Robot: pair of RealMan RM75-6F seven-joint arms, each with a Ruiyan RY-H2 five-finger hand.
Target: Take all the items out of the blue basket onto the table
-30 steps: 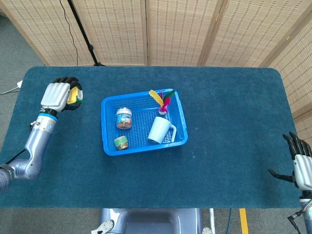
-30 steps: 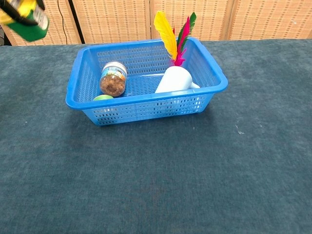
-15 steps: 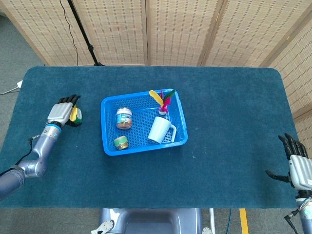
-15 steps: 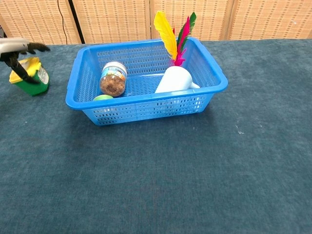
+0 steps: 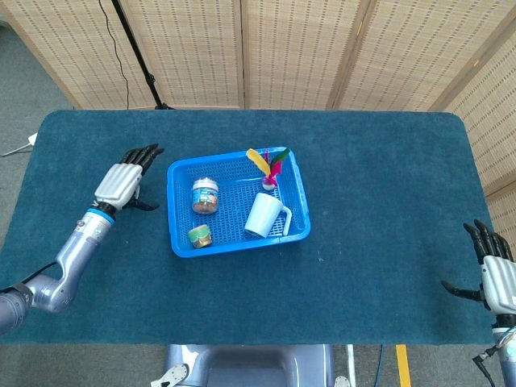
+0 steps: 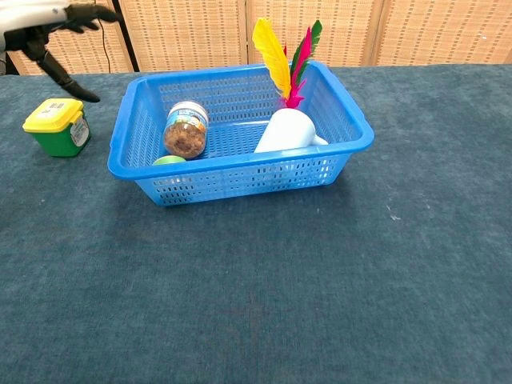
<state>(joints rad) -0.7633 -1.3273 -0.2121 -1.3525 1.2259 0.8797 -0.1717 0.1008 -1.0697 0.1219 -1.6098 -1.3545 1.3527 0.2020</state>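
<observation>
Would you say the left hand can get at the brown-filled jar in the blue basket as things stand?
Probably yes: the left hand is open, just outside the blue basket, and the jar lies on its near side, uncovered from above.

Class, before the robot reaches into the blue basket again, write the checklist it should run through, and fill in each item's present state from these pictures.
1. Left hand free to grasp: ok, fingers spread, holding nothing.
2. Green tub with yellow lid released on the table: ok, it stands upright, apart from the hand and outside the basket.
3. Basket emptied: not ok; the jar, white cup, feather toy and small green-lidded pot are inside.
4. Nearest item reachable: ok, probably; the jar lies on its side toward the basket's left wall.
5. Right hand out of the way: ok, open at the table's far right edge.
</observation>
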